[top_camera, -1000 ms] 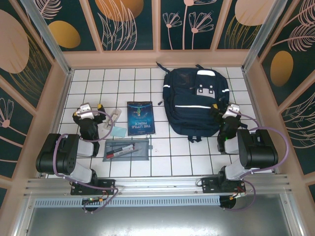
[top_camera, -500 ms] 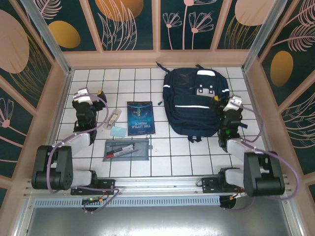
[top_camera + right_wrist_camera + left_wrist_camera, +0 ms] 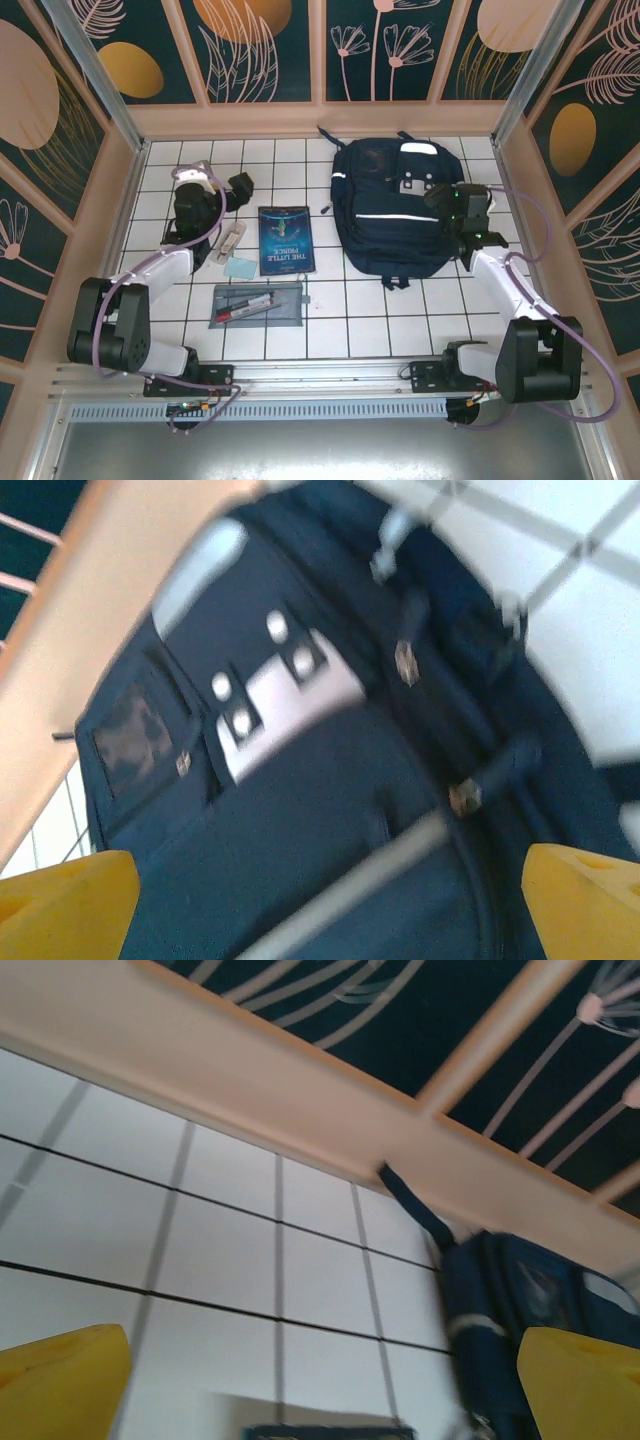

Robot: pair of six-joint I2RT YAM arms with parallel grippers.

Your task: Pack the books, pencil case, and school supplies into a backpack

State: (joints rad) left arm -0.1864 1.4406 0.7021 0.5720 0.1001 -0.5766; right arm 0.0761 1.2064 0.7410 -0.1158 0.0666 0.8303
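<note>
At the upper left of the overhead frame the left tool (image 3: pixel 238 190) hangs over the white-tiled tabletop (image 3: pixel 340 320), jaws spread wide and empty. Below it lie the whitish strip (image 3: pixel 230 243) and the pale blue-green square (image 3: pixel 240 268), with the grey pencil case (image 3: pixel 258 304) nearer the bottom. The blue book (image 3: pixel 286 240) sits centre. Right of it lies the navy backpack (image 3: pixel 395 215). The right tool (image 3: pixel 445 198) is at its right edge, also wide open and empty.
</note>
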